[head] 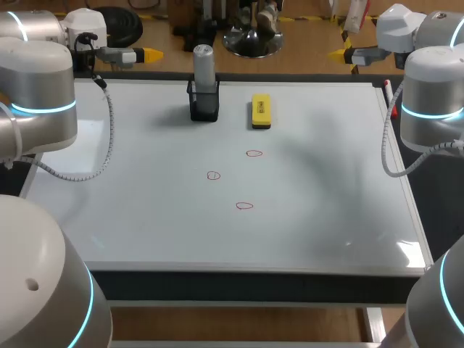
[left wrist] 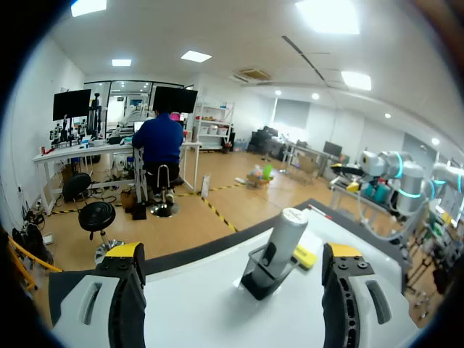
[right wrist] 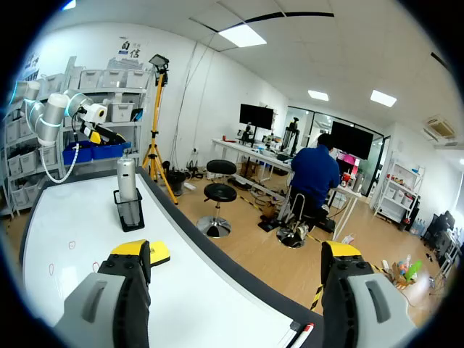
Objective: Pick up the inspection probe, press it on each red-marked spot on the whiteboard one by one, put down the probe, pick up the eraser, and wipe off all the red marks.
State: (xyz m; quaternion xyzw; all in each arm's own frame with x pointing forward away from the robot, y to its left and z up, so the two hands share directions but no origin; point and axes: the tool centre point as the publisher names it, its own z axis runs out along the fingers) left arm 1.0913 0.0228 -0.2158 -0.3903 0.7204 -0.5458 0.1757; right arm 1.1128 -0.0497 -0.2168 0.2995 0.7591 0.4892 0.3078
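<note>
Whiteboard [head: 326, 217] shows three red marks [head: 212, 175], probe [head: 204, 61] upright in black holder [head: 204, 107], yellow eraser [head: 261, 111] near it. Your left tool [left wrist: 232, 254] and right tool [right wrist: 235, 254] both sit with fingers apart.

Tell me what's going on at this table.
Nothing is being handled yet. The left claw and right claw hang open and empty near the far corners of the whiteboard. The inspection probe stands in its black holder at the far edge, with the yellow eraser lying beside it. Three red marks sit mid-board, unwiped.
</note>
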